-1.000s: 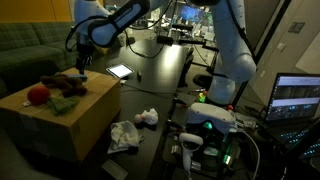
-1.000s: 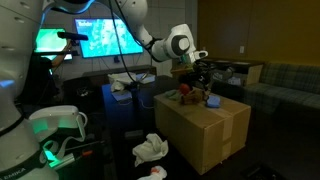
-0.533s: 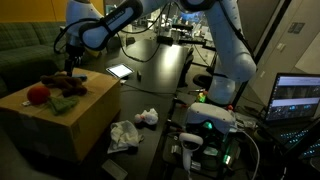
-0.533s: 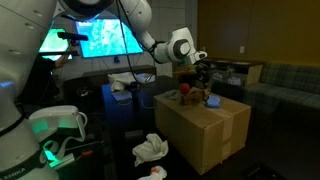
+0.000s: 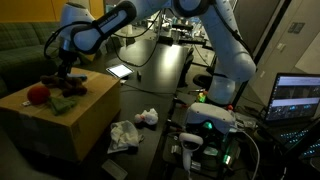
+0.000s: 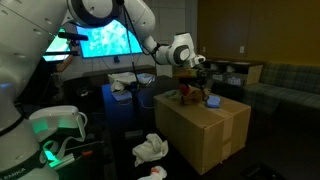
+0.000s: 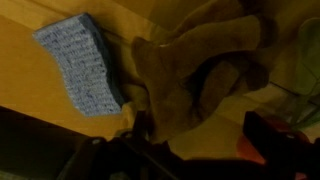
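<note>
The robot's gripper hangs in the upper left of the frame, just over the top of a cardboard box. Its jaws are spread wide apart and there is nothing between them.

Right below the gripper lies a brown soft toy. It sits on top of the box, near the back edge. I cannot tell if the fingers touch it or stop just above it. In the wrist view the brown soft toy fills the middle and right of the frame. It looks floppy, with soft folds.

A red round thing lies on the box too, to the left of the toy and near it. In the wrist view a blue-grey sponge lies flat in the upper left, just beside the toy.

In an exterior view the gripper is near the middle of the frame, over the box.

On the dark table, to the right of the box, there are crumpled white cloths. A laptop glows at the right edge. A big bright screen shines in the upper left of an exterior view.
</note>
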Robot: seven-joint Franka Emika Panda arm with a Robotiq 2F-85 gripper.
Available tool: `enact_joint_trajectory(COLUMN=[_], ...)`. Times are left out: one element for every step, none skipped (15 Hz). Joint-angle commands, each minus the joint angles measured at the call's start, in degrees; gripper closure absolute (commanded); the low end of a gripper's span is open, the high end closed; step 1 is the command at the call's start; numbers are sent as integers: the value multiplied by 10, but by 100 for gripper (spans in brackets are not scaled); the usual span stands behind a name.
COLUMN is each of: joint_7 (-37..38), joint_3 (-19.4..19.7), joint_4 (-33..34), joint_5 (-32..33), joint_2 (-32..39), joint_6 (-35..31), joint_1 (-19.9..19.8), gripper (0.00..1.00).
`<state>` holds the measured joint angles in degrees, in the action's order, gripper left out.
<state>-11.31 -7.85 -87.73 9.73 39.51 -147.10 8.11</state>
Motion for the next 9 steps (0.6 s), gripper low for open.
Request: enact_joint_trajectory(joint_7=[-42,-47,-52,-54,-57,-59,-61,-60,-59], joint_3=[-16,-17,-17,-16,-15,-14,-14,-11,-9], joint_4=[60,71,77,89,95,104,110,119,126], joint_5=[-21,-24,-24,-24,-26,-27,-27,-25,-25], joint_2=[52,61,71,82,90,97,101,108,111], joint_6=[14,21,23,29,33,42,50,57,67], joint_1=[-13,-15,-17,-17,-18,-20,-21,-19,-18], gripper=[0,0,0,0,0,0,0,0,6])
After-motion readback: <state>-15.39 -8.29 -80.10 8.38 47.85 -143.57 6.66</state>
